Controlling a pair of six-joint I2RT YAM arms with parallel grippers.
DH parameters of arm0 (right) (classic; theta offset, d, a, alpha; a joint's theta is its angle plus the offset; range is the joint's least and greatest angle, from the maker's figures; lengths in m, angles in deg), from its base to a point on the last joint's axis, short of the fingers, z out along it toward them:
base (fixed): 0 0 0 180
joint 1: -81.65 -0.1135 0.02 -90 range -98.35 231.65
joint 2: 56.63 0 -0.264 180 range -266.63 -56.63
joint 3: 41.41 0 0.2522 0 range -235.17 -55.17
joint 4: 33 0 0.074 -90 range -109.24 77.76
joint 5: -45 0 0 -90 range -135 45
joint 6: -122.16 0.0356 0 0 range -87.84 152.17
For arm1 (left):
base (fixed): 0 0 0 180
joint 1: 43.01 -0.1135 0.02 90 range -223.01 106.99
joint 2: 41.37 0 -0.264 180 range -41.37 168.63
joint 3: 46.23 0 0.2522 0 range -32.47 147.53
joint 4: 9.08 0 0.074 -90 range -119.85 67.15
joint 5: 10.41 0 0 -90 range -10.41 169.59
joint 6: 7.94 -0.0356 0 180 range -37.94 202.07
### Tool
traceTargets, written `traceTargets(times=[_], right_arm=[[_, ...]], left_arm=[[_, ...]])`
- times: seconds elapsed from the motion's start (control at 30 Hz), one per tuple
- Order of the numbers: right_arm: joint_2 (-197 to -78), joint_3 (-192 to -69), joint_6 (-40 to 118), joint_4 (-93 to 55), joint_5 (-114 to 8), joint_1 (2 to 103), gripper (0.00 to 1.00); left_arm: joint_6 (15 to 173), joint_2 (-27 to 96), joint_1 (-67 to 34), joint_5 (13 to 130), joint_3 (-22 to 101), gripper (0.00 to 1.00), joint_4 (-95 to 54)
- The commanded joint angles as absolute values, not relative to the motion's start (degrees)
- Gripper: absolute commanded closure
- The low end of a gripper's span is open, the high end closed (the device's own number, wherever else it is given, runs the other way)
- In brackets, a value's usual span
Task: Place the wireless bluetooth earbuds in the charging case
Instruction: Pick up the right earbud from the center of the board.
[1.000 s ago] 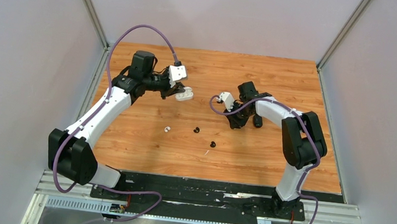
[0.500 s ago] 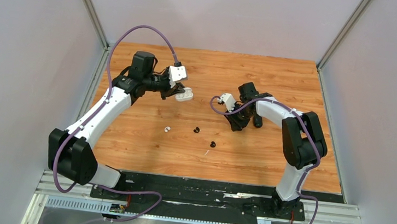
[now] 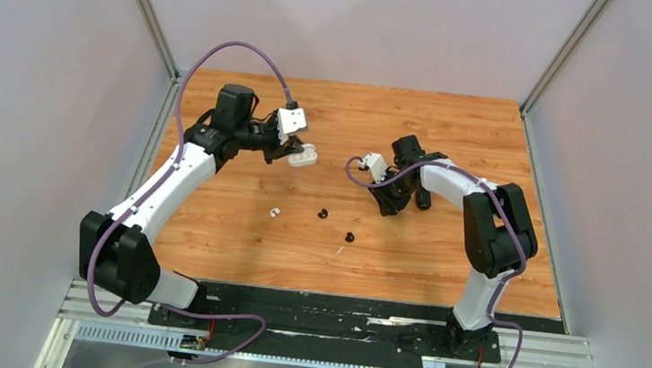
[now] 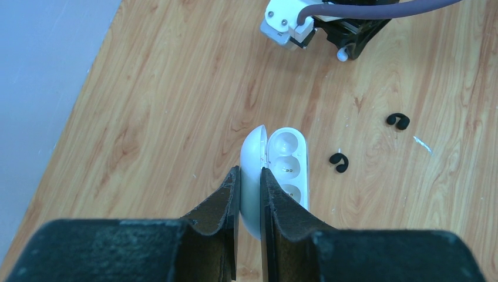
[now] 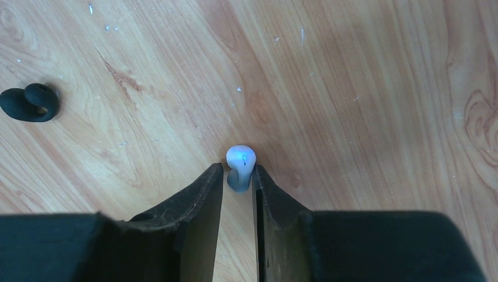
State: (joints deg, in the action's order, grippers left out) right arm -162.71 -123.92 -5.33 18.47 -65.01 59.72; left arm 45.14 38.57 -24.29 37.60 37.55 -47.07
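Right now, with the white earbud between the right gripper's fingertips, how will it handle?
The white earbud looks glossy and rounded, so it may slip or twist between the narrow tips of the right gripper. Being tiny, it is probably very light. If nudged, it would likely roll.

No text, label, brand, number or sign can be read anywhere in these views
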Motion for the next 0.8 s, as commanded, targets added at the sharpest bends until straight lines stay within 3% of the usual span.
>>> traceTargets(times=[0.0, 0.53, 0.77], right_arm=[[-161.48, -125.89, -3.38, 19.83, -65.21, 59.94, 0.74], [-162.64, -128.11, -1.58, 19.53, -65.37, 60.33, 0.77], [-162.43, -128.05, -1.61, 19.84, -65.76, 60.38, 0.91]], left_arm=[[46.18, 37.16, -23.99, 35.85, 37.4, 1.0, -45.16], [46.98, 37.15, -23.96, 35.85, 37.03, 1.0, -44.46], [47.07, 37.16, -23.94, 35.83, 36.94, 1.0, -44.28]])
